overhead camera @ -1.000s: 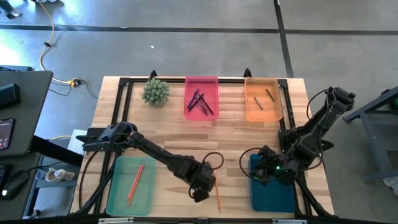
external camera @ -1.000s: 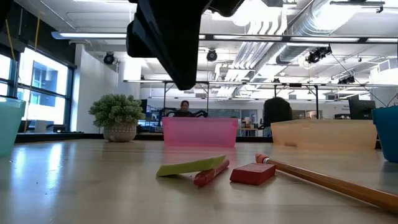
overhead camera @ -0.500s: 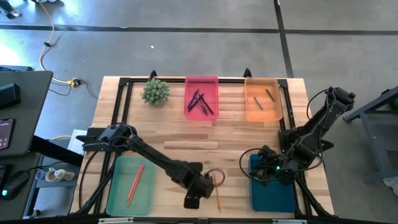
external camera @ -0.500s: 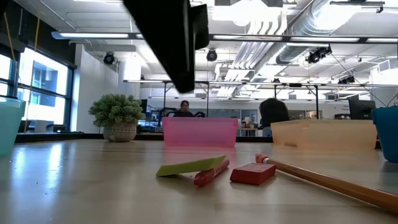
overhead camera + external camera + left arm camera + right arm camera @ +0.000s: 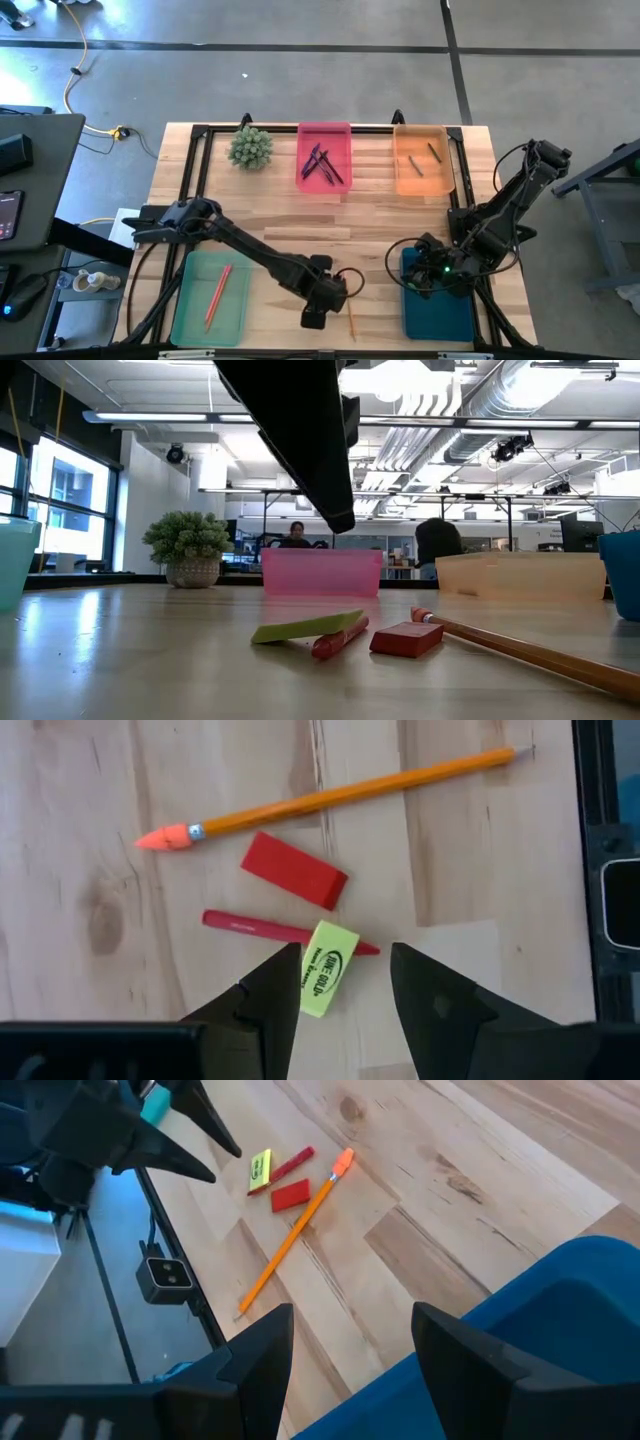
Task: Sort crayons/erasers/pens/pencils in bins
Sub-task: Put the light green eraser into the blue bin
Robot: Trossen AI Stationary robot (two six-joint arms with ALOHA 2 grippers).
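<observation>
The left hand (image 5: 343, 985) hangs spread above the yellow-green eraser (image 5: 327, 982), which overlaps a red crayon (image 5: 250, 927) beside the red eraser (image 5: 293, 870) and orange pencil (image 5: 340, 795) (all on the bench (image 5: 270, 215)). The right hand (image 5: 345, 1345) gapes over the blue bin (image 5: 437, 310). Farther: pink bin (image 5: 324, 157), plant (image 5: 250, 147).
</observation>
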